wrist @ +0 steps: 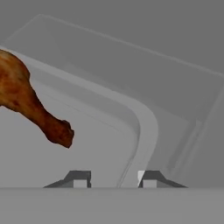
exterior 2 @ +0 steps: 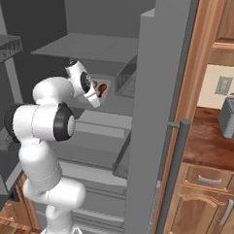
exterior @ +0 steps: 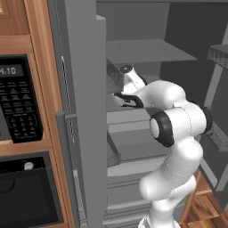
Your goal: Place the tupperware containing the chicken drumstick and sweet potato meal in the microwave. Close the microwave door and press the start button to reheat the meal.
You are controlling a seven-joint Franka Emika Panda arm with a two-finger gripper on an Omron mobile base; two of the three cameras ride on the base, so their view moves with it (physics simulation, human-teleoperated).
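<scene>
Both base views flank the arm [exterior: 176,147] facing open fridge shelves [exterior 2: 88,49]; hand view looks close.

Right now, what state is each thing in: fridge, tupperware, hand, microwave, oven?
Fridge door: open, arm reaching inside.
Tupperware: uncovered, on a fridge shelf, rim between the fingers.
Drumstick: lying in the tupperware.
Hand: astride the tupperware rim; grip cannot be told.
Microwave: display lit; door out of frame.
Oven: shut.
</scene>
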